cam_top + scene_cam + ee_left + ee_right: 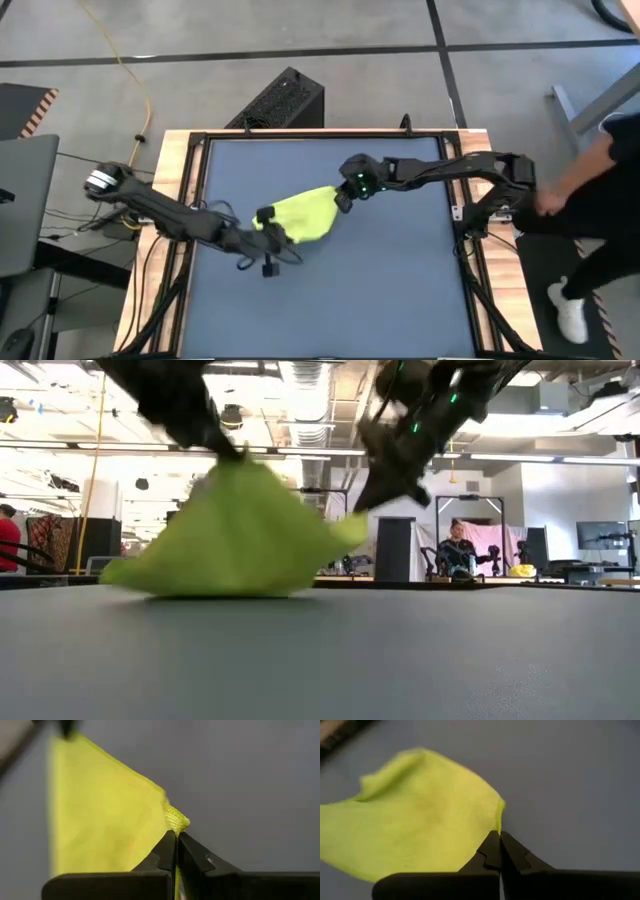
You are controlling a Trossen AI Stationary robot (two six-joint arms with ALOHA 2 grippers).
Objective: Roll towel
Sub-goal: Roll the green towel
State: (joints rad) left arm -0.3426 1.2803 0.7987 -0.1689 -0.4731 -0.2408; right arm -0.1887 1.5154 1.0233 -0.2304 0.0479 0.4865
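Observation:
The lime-green towel (300, 214) sits near the middle of the dark blue-grey mat (400, 290). In the low view it rises like a tent (235, 535), its lower edge on the mat. My left gripper (262, 219) is shut on its left corner. My right gripper (343, 199) is shut on its right corner. My left gripper pinches a corner of the towel (176, 821) between its two fingers, only at their tips. The fingers come from above, slanting from the table's left. The corner is lifted; the cloth slopes down from it to the mat. My right gripper pinches another corner of the towel (499, 815) between its two fingertips. The fingers slant down from the table's right. That corner is held a little above the mat (350, 525), with the cloth spreading away from it, slack.
A black frame (190, 135) borders the mat. A black box (280, 100) stands behind the far edge. A person (600, 200) stands at the table's right side. Bare mat lies near the front (330, 310).

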